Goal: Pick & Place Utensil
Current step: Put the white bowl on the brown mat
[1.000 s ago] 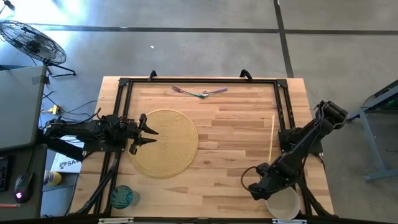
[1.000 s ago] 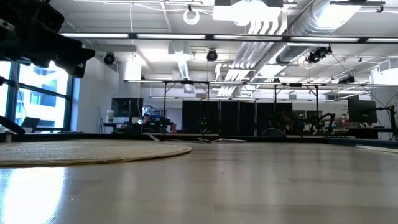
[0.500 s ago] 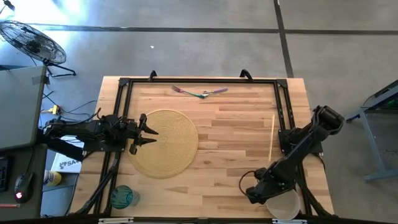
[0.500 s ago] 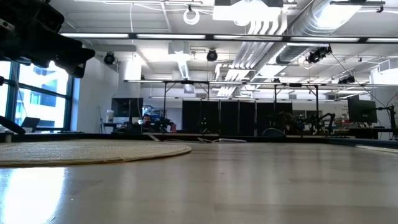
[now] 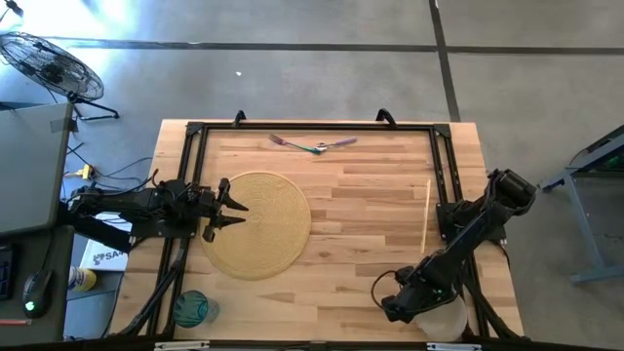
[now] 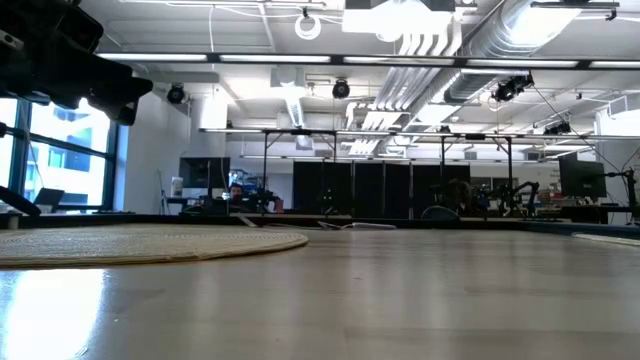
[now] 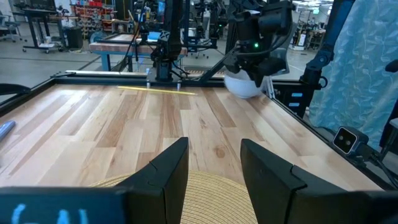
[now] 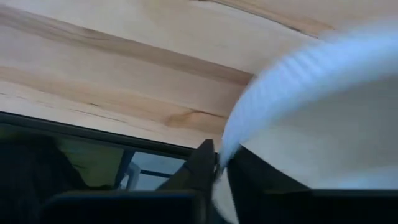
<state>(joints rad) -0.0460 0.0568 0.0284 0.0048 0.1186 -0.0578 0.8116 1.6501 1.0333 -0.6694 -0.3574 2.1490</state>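
Pinching bowl [image 8: 323,118] rim at near right corner, right gripper [image 5: 402,300] fingers pressed on it | left gripper [image 5: 226,207] half-spread over mat [image 5: 255,224] | utensils [image 5: 314,145] at far edge, untouched | risk: thin rim slips, bowl tips.

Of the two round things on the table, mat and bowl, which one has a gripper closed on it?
The white bowl at the near right corner: the right gripper pinches its rim. The woven mat lies ungripped.
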